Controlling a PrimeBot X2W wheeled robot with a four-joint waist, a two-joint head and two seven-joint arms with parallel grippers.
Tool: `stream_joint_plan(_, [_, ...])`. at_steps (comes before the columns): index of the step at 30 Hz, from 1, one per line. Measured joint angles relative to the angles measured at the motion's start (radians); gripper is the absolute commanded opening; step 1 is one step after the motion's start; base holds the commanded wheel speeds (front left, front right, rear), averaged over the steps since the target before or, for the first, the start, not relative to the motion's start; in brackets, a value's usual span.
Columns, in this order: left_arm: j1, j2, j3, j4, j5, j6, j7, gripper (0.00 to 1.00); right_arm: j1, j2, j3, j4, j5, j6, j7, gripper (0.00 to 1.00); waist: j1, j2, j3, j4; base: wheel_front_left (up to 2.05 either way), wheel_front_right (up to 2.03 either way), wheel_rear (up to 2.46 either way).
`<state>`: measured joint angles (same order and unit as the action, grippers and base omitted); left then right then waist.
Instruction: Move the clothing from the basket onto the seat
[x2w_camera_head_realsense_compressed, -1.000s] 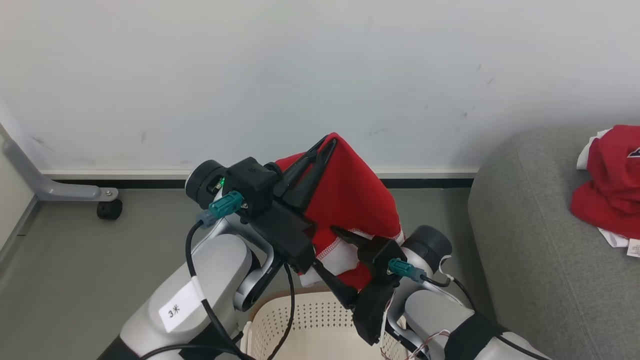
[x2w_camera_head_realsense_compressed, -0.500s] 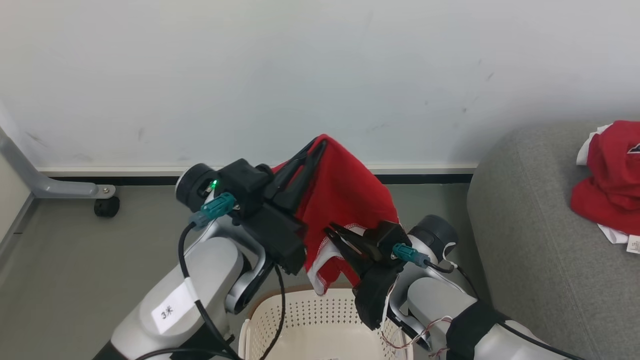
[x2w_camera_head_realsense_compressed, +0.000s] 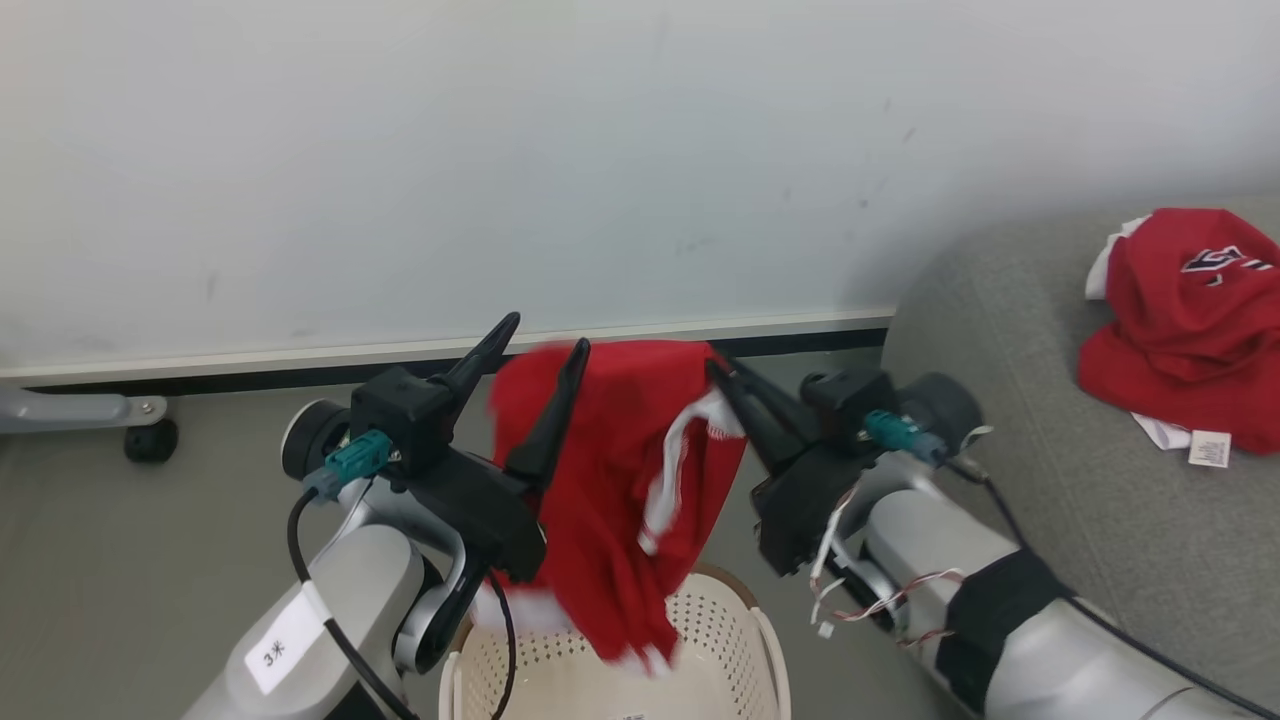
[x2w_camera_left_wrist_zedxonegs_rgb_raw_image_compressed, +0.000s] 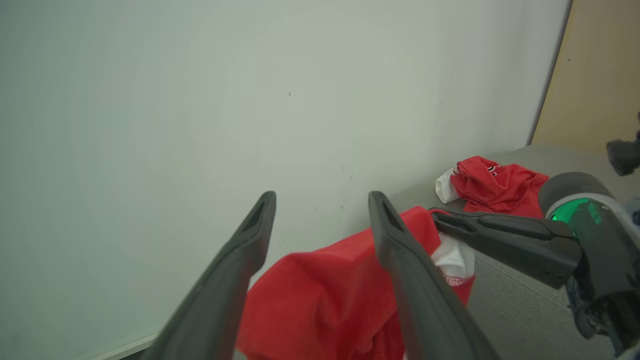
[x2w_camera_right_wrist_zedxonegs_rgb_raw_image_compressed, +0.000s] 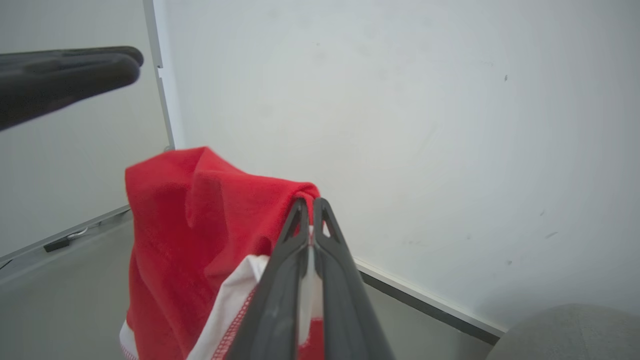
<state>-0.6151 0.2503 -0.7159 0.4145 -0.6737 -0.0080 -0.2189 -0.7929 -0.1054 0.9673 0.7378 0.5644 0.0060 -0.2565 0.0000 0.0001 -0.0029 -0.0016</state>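
Head: left gripper (x2w_camera_head_realsense_compressed: 545, 335) spread wide, nothing pinched. Right gripper (x2w_camera_head_realsense_compressed: 718, 370) clamped on top edge of garment (x2w_camera_head_realsense_compressed: 610, 480), which is red with white trim and hangs crumpled over basket (x2w_camera_head_realsense_compressed: 770, 650). Second garment (x2w_camera_head_realsense_compressed: 1180, 310) heaped on sofa (x2w_camera_head_realsense_compressed: 1000, 430).
Left wrist: fingers (x2w_camera_left_wrist_zedxonegs_rgb_raw_image_compressed: 240, 260) apart, garment (x2w_camera_left_wrist_zedxonegs_rgb_raw_image_compressed: 310, 295) behind them.
Right wrist: right gripper (x2w_camera_right_wrist_zedxonegs_rgb_raw_image_compressed: 310, 204) tight on red fold, white panel below.

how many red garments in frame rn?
2. One garment hangs over the basket from the shut jaws of the right gripper; the other garment lies crumpled on the sofa, at the head view's right. More may be hidden in the basket.
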Motion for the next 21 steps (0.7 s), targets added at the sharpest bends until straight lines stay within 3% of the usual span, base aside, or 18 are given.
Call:
stream_joint_plan(11, [0.087,0.009,-0.008,-0.044,-0.004,-0.002,-0.013,1.00,0.005,-0.129,-0.111,-0.136,-0.020,-0.060,0.000,0.00,0.0000,0.0000,-0.002,-0.093,0.00,0.00,0.00])
stream_joint_plan(21, [0.162,0.007,-0.047,-0.108,0.006,-0.011,-0.021,1.00,0.057,-0.252,-0.169,-0.286,-0.076,-0.093,0.000,0.00,0.0000,0.0000,-0.007,-0.199,0.00,0.00,0.00])
